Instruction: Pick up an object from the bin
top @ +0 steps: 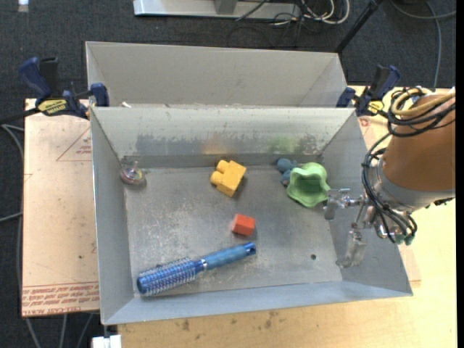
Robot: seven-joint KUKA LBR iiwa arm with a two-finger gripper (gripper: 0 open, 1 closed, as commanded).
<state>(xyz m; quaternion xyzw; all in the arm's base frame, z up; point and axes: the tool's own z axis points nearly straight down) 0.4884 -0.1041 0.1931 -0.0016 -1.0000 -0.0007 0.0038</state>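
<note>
My gripper (341, 234) hangs at the bin's right side, over the sloping right wall. Its two metal fingers stand apart, open, with nothing between them. The nearest thing is a green soft cup-shaped thing (307, 184), just left of the upper finger and apart from it. A small grey-blue thing (284, 167) lies against the green one's far left side. An orange cube (243, 225) sits on the floor mid-bin, well left of the gripper.
A yellow notched block (228, 176) lies near the back wall. A blue hairbrush (196, 267) lies slantwise along the front, bristles to the left. A small clear round thing (132, 174) sits in the back left corner. The arm's orange cover and cables overhang the right rim.
</note>
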